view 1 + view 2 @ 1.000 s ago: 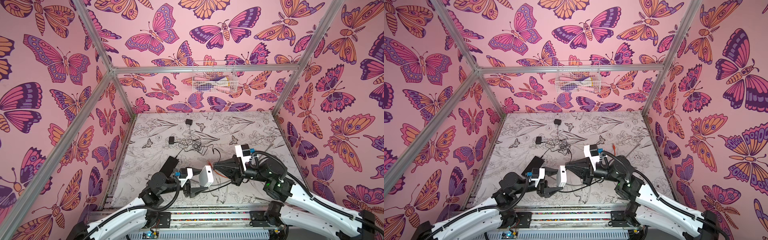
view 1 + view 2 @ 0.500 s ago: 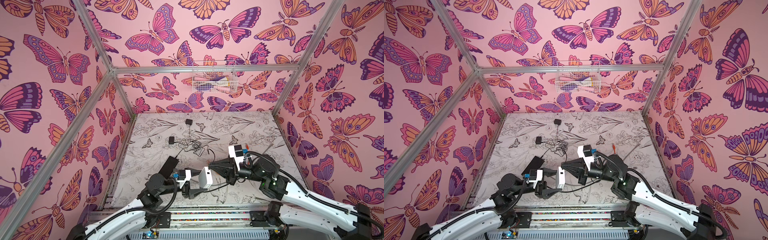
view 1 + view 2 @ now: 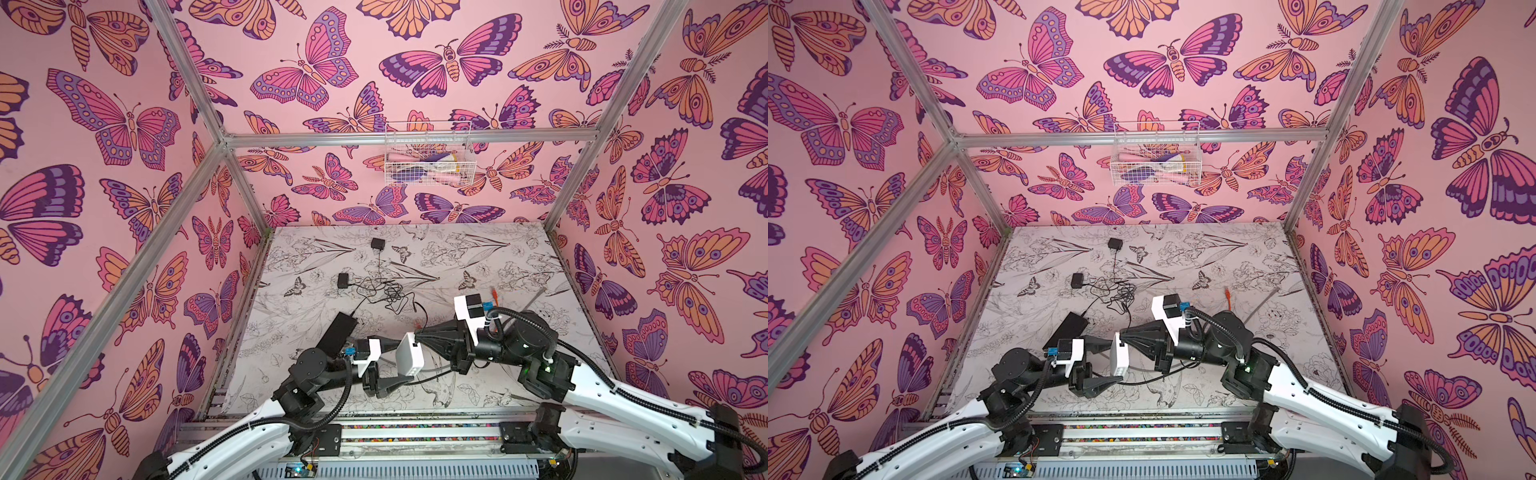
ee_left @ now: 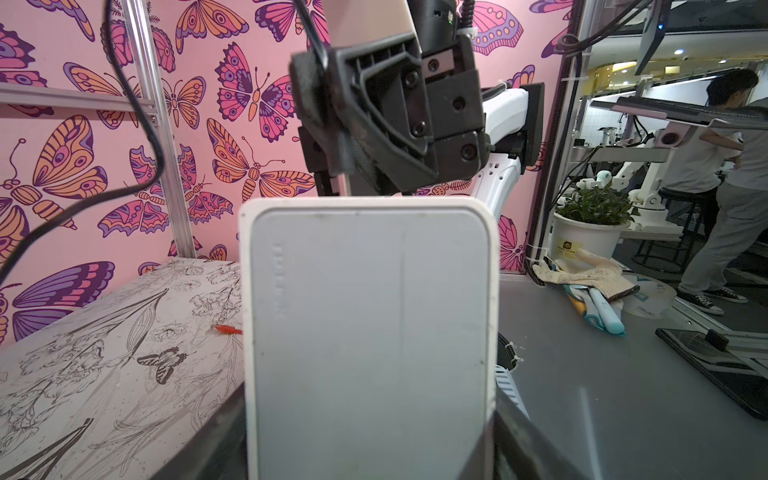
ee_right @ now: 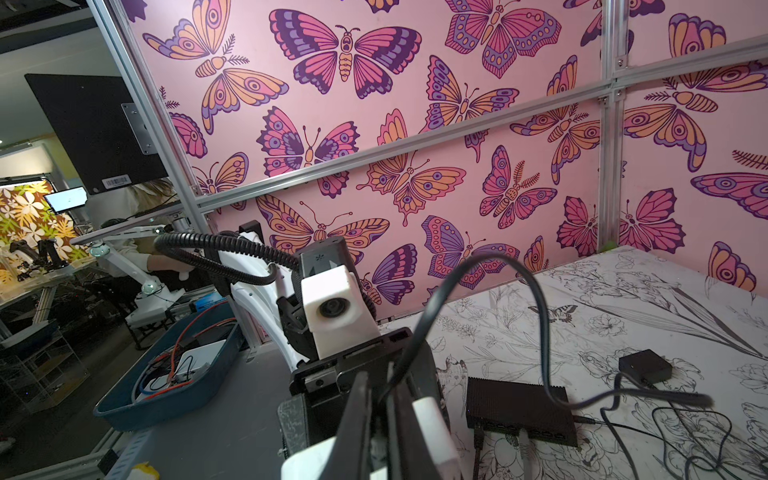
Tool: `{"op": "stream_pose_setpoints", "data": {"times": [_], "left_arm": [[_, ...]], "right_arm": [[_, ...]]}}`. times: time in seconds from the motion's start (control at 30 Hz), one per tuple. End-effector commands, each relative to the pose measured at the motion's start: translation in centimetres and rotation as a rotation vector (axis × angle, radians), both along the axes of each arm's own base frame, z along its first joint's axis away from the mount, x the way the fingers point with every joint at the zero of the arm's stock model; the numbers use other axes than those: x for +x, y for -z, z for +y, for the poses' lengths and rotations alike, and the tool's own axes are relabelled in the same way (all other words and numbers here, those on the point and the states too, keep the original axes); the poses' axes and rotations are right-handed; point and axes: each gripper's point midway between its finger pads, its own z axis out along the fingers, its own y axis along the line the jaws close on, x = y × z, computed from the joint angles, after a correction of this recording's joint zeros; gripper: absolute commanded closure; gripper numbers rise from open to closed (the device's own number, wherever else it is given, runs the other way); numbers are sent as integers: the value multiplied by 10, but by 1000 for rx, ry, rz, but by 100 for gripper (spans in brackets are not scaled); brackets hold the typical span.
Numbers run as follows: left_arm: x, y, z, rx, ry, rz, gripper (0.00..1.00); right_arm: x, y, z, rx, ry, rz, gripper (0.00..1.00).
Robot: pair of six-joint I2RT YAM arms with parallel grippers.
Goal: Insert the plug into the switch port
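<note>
Switch (image 3: pixel 409 359), white and flat, held clear of the worktop (image 3: pixel 478 249) near its front edge, clamped across its width by the left claw (image 3: pixel 401 361), one finger above and one below in both top views. Seen from the left wrist as a broad pale slab (image 4: pixel 370 332) standing between that claw's fingers, with the far narrow edge turned toward the right arm. Right claw (image 3: pixel 420 337) closed tight and pressed tip-first against that far edge, touching or just short of it; cannot tell which. Plug hidden between the closed pads, only its black cable (image 5: pixel 478 266) showing, arching up out of the right claw (image 5: pixel 380 415) and trailing off over the worktop. From the left wrist, right claw (image 4: pixel 332 178) hanging directly over the switch's top rim, tips at the rim line; port face visible in the top views, with the right claw's tips at it, but seating of the plug impossible to judge. Farther back on the worktop, well apart from both claws: a black switch (image 3: pixel 338 332) lying flat, two small black adapters (image 3: pixel 377 243) (image 3: pixel 343 280), a tangle of thin black wire (image 3: pixel 386 291) and an orange cable end (image 3: pixel 493 293).
</note>
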Motion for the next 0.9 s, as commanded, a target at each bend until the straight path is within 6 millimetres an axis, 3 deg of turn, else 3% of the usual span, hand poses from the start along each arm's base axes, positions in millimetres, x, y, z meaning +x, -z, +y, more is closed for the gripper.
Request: {"op": "stream_pose_setpoints", "data": {"times": [0.0,0.87], "left_arm": [[-4,-11,2,-36,4,-15,100],[-4,-20,7,-61,-20,-12,100]], "right_arm": [[-2,-15,-1,31,5,-39,100],[2,1,2,-25,62,-50,100]]}}
